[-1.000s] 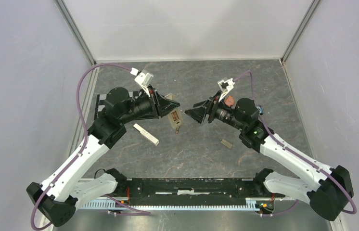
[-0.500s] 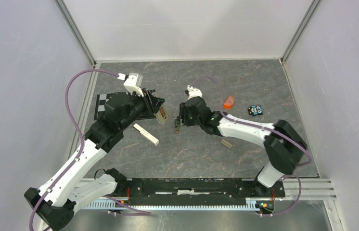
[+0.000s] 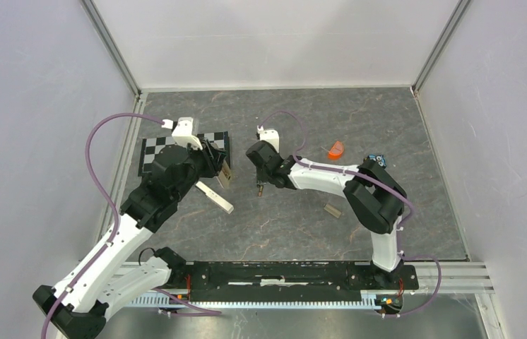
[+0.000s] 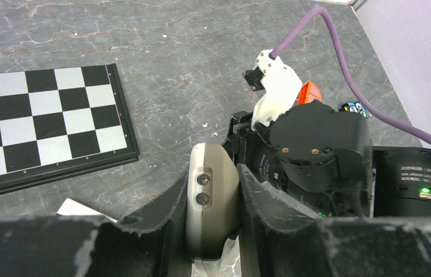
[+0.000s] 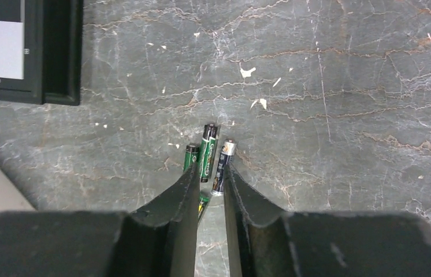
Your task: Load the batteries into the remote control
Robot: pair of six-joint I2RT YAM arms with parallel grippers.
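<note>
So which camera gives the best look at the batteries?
The right wrist view: the batteries lie close and sharp at the right hand fingertips, green markings plain. The top view shows them only as a dark speck beneath that hand. The left wrist view shows none of them, just the right arm in the way.

Soft, even light from above casts faint shadows on the bench (image 3: 303,219), and the near dark fingers (image 5: 173,208) look slightly blurred in both wrist views.
</note>
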